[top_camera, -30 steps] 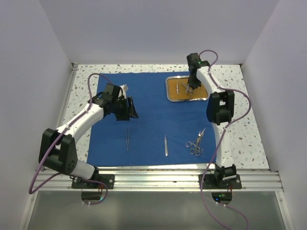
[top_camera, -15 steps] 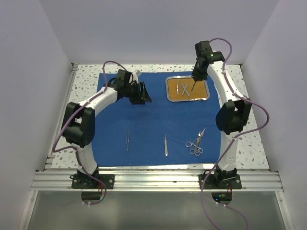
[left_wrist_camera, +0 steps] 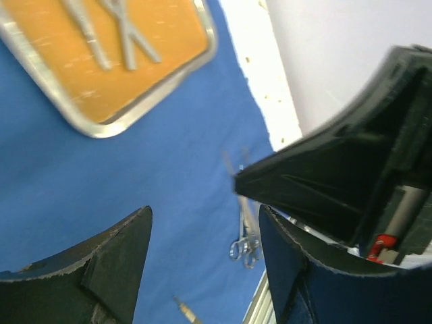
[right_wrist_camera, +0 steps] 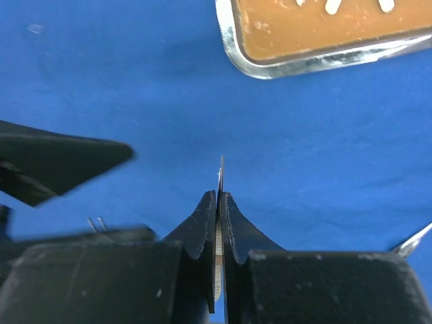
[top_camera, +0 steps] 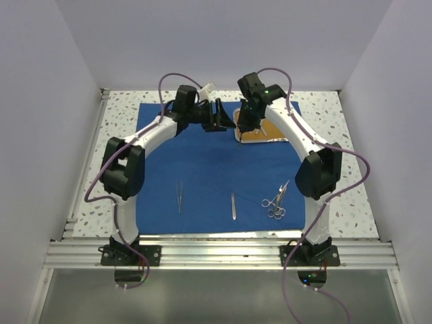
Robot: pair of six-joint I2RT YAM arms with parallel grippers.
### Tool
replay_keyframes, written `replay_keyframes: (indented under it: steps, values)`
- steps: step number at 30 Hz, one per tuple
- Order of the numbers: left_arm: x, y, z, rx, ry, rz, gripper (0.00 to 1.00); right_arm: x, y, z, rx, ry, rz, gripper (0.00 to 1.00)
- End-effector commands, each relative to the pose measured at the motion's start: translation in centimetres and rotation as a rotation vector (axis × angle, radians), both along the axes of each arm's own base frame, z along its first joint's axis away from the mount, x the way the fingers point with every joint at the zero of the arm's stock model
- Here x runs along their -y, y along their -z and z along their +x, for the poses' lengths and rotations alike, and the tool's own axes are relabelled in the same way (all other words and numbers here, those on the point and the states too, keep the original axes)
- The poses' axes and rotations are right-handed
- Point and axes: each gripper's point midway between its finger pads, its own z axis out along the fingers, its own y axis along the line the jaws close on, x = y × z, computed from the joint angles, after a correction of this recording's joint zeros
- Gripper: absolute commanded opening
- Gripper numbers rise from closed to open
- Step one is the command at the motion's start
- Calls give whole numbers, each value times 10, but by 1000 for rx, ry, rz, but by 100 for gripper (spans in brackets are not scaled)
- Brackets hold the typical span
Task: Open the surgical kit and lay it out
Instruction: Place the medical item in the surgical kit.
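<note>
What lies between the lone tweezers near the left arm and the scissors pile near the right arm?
One thin silver instrument, alone on the blue cloth, between the tweezers and the scissors pile; the top external view shows it.

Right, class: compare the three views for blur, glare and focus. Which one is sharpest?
Top external: even light, sharp, with only soft shadows on the blue cloth wrap. Left wrist: blurred, with the steel tray and the instruments in it smeared. Right wrist: the right gripper, shut on a thin steel instrument, is crisp, and glare whitens the tray rim.
</note>
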Motion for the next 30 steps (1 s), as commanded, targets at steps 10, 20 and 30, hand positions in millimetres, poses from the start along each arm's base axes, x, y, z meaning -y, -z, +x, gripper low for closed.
replay_keyframes:
  steps: [10, 20, 30]
  values:
    - [24, -81, -49, 191, 141, -234, 65, -18, -40, 37, 91, 60, 104, 0]
    - [26, -86, -46, 216, 153, -245, 64, -34, -46, 39, 65, 80, 195, 0]
    - [23, -62, -35, 201, 118, -159, 59, -37, -57, 28, 44, 88, 242, 0]
